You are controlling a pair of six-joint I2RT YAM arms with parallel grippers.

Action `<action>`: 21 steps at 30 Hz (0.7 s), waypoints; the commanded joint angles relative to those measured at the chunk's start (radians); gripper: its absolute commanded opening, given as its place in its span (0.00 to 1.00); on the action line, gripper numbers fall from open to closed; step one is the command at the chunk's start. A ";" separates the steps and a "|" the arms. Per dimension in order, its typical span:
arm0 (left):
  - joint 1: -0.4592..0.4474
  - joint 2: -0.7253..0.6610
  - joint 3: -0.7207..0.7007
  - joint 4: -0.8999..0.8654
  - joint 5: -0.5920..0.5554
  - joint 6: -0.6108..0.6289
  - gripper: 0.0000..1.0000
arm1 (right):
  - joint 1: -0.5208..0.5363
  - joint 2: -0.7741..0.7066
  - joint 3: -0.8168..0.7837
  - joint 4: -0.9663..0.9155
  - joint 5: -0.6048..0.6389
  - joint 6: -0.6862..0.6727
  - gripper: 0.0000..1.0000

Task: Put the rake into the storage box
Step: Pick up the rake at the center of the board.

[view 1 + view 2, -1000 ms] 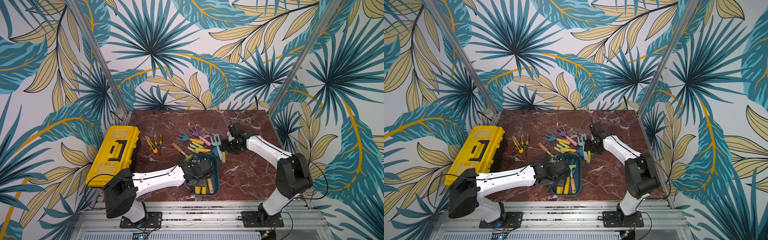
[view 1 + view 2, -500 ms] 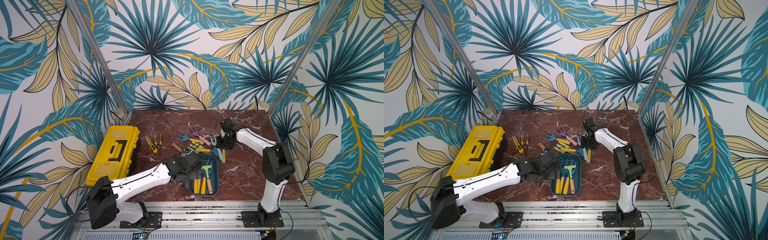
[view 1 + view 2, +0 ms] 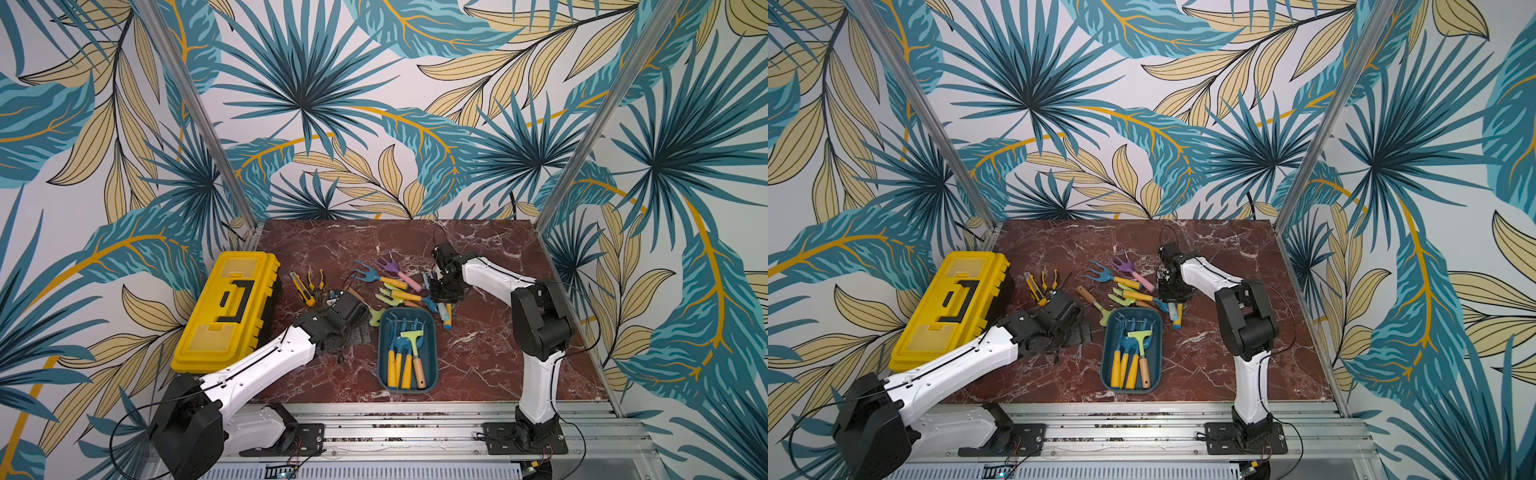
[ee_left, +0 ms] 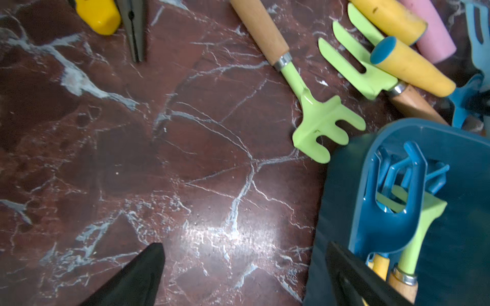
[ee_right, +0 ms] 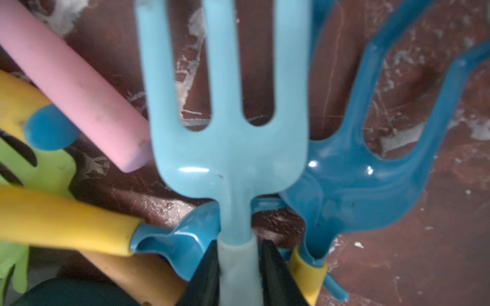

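Pinching the rake (image 5: pixel 225 148), right hand (image 5: pixel 238 247) at its neck — tines toward back wall, handle frontward, left hand (image 4: pixel 244 249) spread.

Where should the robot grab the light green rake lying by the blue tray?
Probably the wooden handle of the light green rake, from above, jaws across it: it lies flat and clear, while its tined head sits close to the dark teal plastic tray.

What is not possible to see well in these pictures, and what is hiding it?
- Right wrist view: handle end of the light blue rake, covered by the right gripper and cut off by the edge.
- Left wrist view: part of the storage box, cut off by the edge.
- Both top views: what the right gripper grips, too small.
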 commanded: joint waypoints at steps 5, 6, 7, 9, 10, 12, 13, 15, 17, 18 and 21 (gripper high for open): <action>0.092 -0.006 -0.019 0.063 0.010 0.067 1.00 | 0.018 -0.142 -0.045 -0.031 0.060 0.022 0.19; 0.108 -0.003 -0.019 0.071 0.013 0.071 1.00 | 0.021 -0.170 -0.058 -0.032 0.062 0.026 0.18; 0.121 0.001 -0.020 0.076 0.016 0.075 1.00 | 0.025 -0.195 -0.072 -0.031 0.062 0.029 0.18; 0.149 0.012 -0.018 0.092 0.022 0.082 1.00 | 0.040 -0.256 -0.111 -0.032 0.062 0.039 0.18; 0.160 0.016 -0.017 0.098 0.027 0.086 1.00 | 0.048 -0.282 -0.128 -0.031 0.062 0.043 0.18; 0.177 0.026 -0.015 0.112 0.039 0.090 1.00 | 0.071 -0.347 -0.174 -0.031 0.052 0.058 0.18; 0.184 0.028 -0.013 0.115 0.041 0.092 1.00 | 0.083 -0.379 -0.197 -0.030 0.046 0.069 0.18; 0.191 0.036 -0.015 0.123 0.044 0.092 1.00 | 0.118 -0.449 -0.251 -0.020 0.024 0.101 0.18; 0.198 0.039 -0.021 0.131 0.051 0.094 1.00 | 0.162 -0.517 -0.300 -0.012 0.009 0.140 0.18; 0.204 0.040 -0.024 0.137 0.054 0.094 1.00 | 0.187 -0.550 -0.325 -0.006 -0.002 0.164 0.18; 0.213 0.042 -0.036 0.154 0.067 0.094 1.00 | 0.249 -0.630 -0.407 0.035 -0.044 0.254 0.18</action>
